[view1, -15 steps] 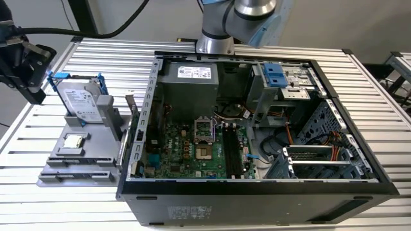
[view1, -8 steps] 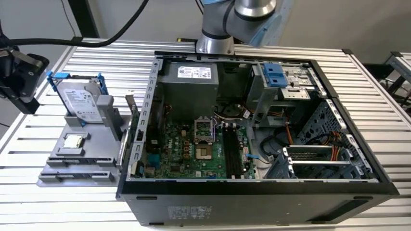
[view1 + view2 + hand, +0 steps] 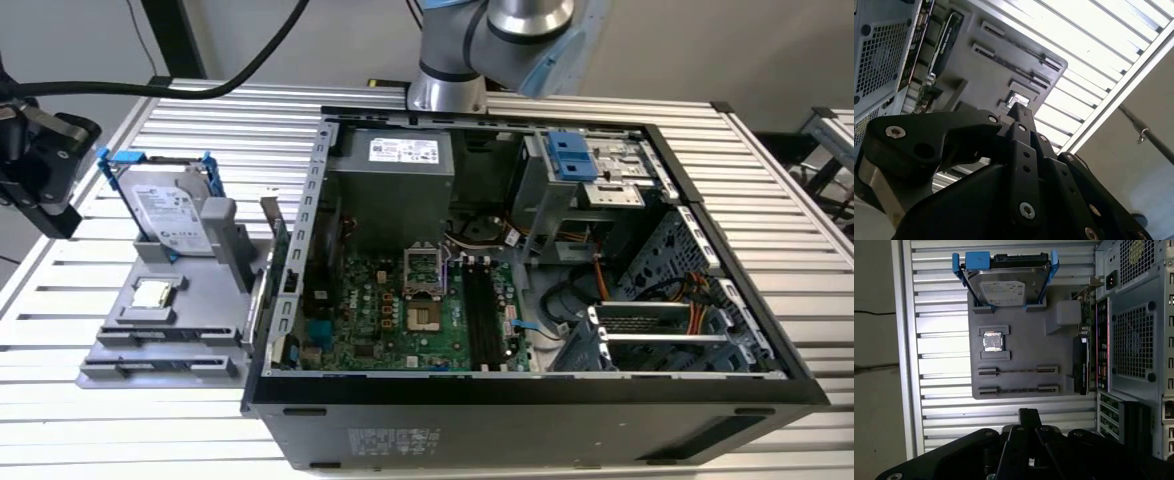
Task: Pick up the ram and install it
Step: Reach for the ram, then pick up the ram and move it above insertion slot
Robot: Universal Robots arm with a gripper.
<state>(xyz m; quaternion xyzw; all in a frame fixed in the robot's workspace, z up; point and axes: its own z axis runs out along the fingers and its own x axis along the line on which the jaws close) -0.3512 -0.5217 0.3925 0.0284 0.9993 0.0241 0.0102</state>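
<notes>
Two thin ram sticks stand on edge in the grey holder plate [image 3: 1024,352], one ram stick [image 3: 1018,371] beside the other [image 3: 1018,389], each held between small grey end brackets. My black gripper [image 3: 1027,413] hangs off the plate's edge nearest those sticks, apart from them, with its fingers closed together and nothing between them. The same closed fingertips show in the second wrist view, gripper [image 3: 1018,111]. In the exterior view the gripper [image 3: 56,212] is at the far left, beside the holder plate [image 3: 187,295]. The motherboard's long black slots [image 3: 483,320] lie inside the open case.
On the holder also stand a silver hard drive in a blue frame [image 3: 1004,287], a processor chip [image 3: 993,341] and a graphics card [image 3: 1081,365]. The open computer case [image 3: 534,395] sits on a slatted metal table [image 3: 160,130], right next to the holder.
</notes>
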